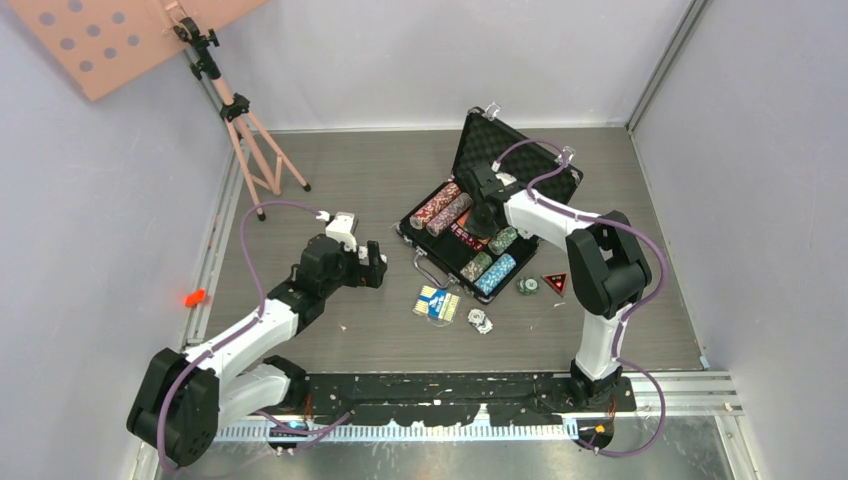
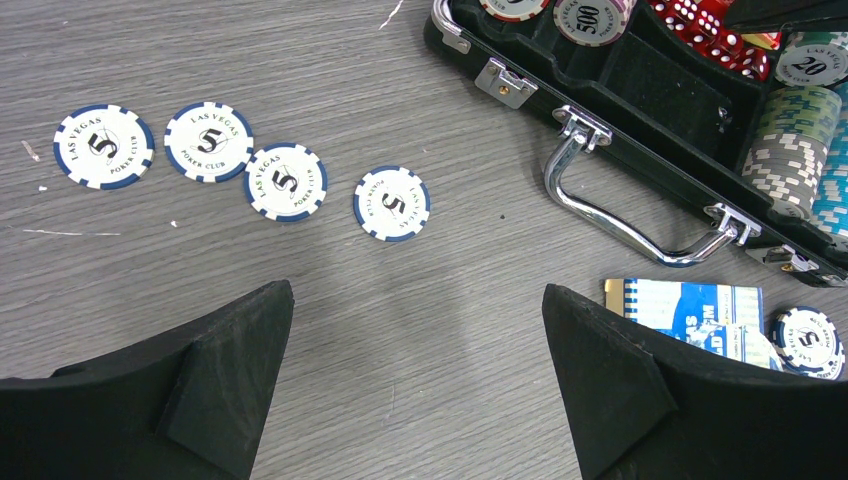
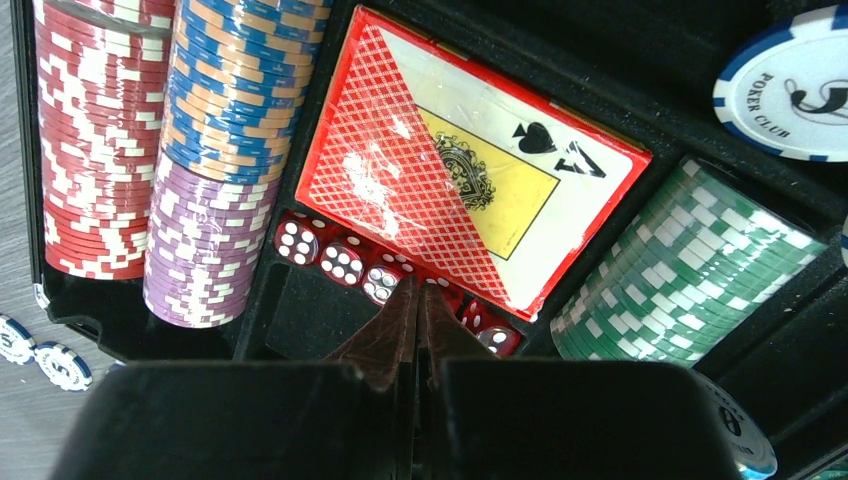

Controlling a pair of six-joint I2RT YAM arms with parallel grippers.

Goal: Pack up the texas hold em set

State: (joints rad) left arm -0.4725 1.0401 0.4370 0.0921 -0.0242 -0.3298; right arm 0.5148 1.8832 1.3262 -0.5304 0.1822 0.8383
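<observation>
The black briefcase [image 1: 520,150] lies open at the back of the table, with rows of poker chips [image 3: 215,150] in its foam slots. Inside it, a red card deck [image 3: 470,190] lies beside a row of tiny red dice [image 3: 343,262]. My right gripper [image 3: 418,285] is shut, its tips down at the dice row, and nothing shows between them. My left gripper [image 2: 418,300] hangs wide open over bare table, left of the case handle [image 2: 620,220]. Several loose white-and-blue chips [image 2: 283,181] lie beyond it. A blue card deck [image 2: 690,315] lies to its right.
A pink tripod [image 1: 250,140] stands at the back left under a pegboard. A red triangular marker [image 1: 555,283] and loose chips [image 1: 480,320] lie in front of the case. A small orange object [image 1: 194,297] sits at the left edge. Walls close in on three sides.
</observation>
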